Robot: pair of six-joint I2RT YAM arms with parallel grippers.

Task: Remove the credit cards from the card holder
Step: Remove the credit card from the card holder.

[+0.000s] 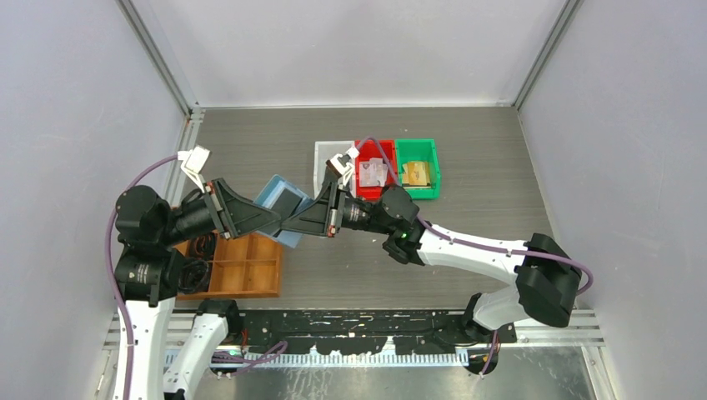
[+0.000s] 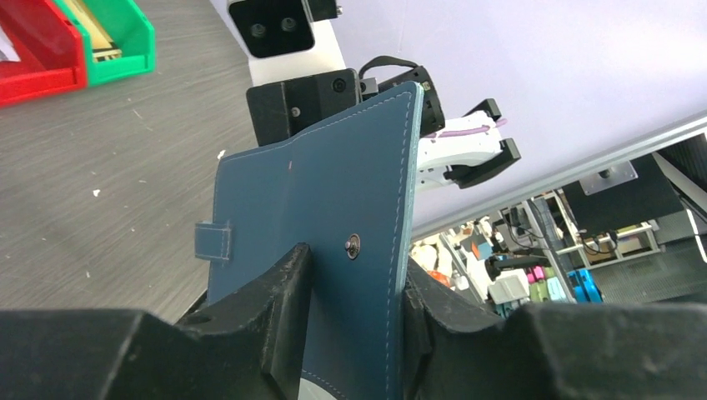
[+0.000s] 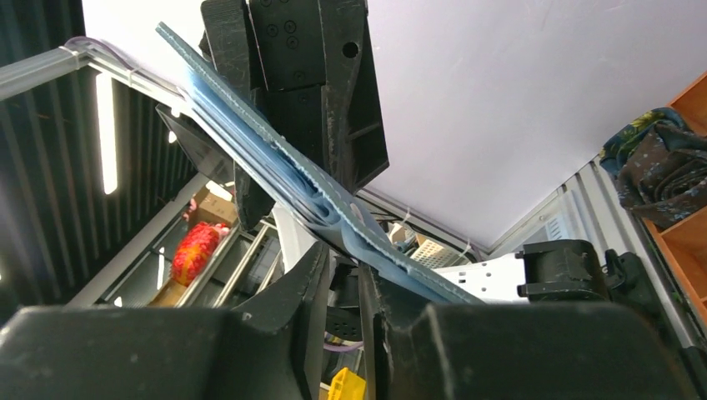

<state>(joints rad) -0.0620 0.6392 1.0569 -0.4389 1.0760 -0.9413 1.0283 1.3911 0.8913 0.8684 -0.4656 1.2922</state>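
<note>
The card holder (image 1: 279, 202), a teal-blue wallet, hangs in the air above the table between both arms, opened, with its dark grey and light blue side up. My left gripper (image 1: 267, 218) is shut on it. In the left wrist view (image 2: 354, 279) my fingers clamp its lower part (image 2: 325, 192), beside the snap tab (image 2: 213, 242). My right gripper (image 1: 295, 223) meets the wallet from the right. In the right wrist view (image 3: 342, 262) its jaws stand a narrow gap apart under the wallet's layered edge (image 3: 275, 158), with nothing seen between them. The credit cards do not show clearly; only stacked edges inside the wallet.
A white bin (image 1: 327, 160), a red bin (image 1: 375, 171) and a green bin (image 1: 417, 169) stand in a row behind the grippers, holding small items. A brown wooden compartment tray (image 1: 246, 267) lies under the left arm. Red (image 2: 42, 50) and green (image 2: 117, 37) bins show in the left wrist view.
</note>
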